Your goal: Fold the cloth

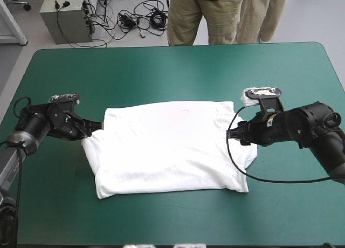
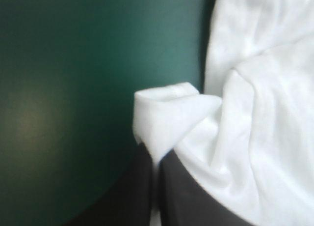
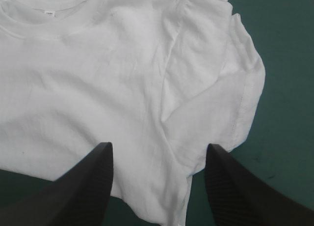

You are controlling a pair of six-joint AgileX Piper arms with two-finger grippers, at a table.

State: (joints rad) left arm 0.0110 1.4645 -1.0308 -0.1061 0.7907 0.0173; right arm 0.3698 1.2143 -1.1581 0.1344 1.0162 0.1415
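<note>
The white short-sleeved T-shirt lay spread flat at the middle of the teal-green covered table. The left claw was clamped on a pinched fold at the T-shirt's left edge. The right claw stood apart, its black fingers straddling the T-shirt's right sleeve.

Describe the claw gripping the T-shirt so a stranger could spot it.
A white T-shirt lies spread on the teal-green table. At its left edge sits the left claw, shut on a pinched fold; the right claw opposite stands open.
</note>
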